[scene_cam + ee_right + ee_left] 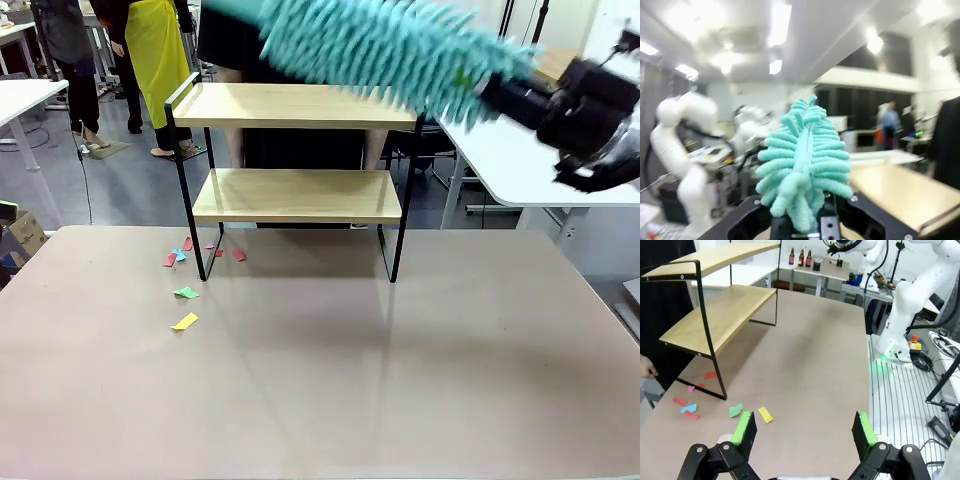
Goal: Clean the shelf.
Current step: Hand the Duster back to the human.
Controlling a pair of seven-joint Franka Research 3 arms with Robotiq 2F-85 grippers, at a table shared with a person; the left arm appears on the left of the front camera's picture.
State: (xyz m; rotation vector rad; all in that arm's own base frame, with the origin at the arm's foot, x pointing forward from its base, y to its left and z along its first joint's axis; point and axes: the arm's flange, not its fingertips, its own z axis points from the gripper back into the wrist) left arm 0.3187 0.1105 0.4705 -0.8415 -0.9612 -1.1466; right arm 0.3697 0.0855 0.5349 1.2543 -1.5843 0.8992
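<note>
The shelf (290, 150) stands at the table's far middle, two light wooden boards in a thin black frame. My right gripper (515, 98) comes in from the upper right and is shut on the handle of a fluffy teal duster (380, 45). The duster's head, blurred, hangs over the right part of the top board. In the right wrist view the duster (804, 160) rises from between the jaws of the right gripper (810, 222), with a shelf board (900, 195) beyond it. My left gripper (804, 432) is open above the table, the shelf (715, 320) to its upper left.
Small paper scraps lie on the table by the shelf's left leg: red (170, 259), blue (179, 254), green (186, 293), yellow (184, 321). A person stands behind the shelf; a hand (645, 368) shows at the edge. White tables (530, 160) stand to the right and left.
</note>
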